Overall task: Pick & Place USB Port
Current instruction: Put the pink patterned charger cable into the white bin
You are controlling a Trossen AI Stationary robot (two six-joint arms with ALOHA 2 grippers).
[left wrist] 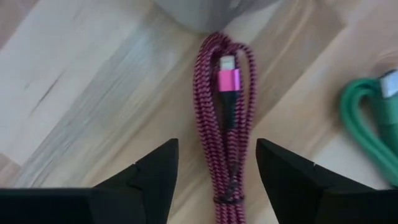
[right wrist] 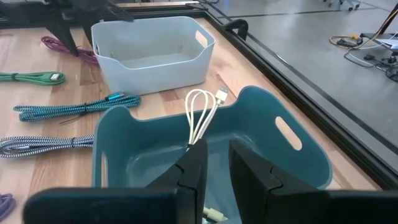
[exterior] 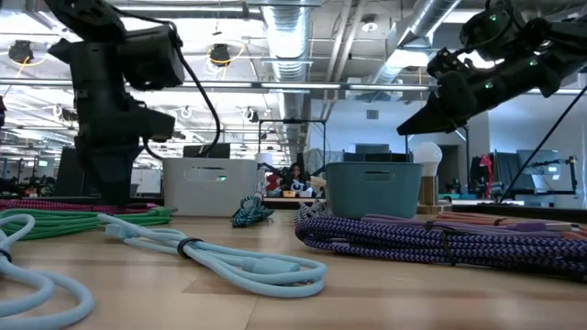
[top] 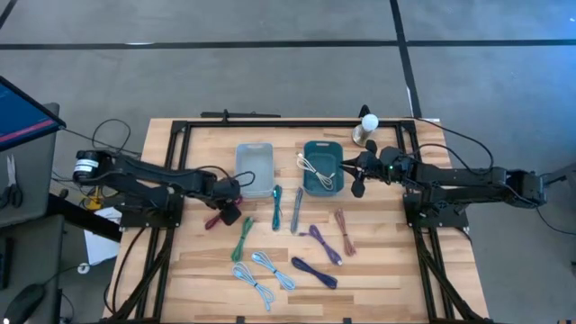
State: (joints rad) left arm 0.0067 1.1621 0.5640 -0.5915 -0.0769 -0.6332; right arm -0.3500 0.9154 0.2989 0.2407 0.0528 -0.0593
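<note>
On table: we see coiled magenta braided cable.
Left gripper: fingers spread wide, holding nothing, straddling it.
Right gripper: narrowly parted over teal plastic bin; grip unclear.

Desk: two bins side by side toward the far edge, left bin and right bin; white cable lying across the right bin's rim and into it; left pincer low over a bundled cable just beside the left bin; right pincer above the right bin; remaining cable bundles spread nearer the front edge.
</note>
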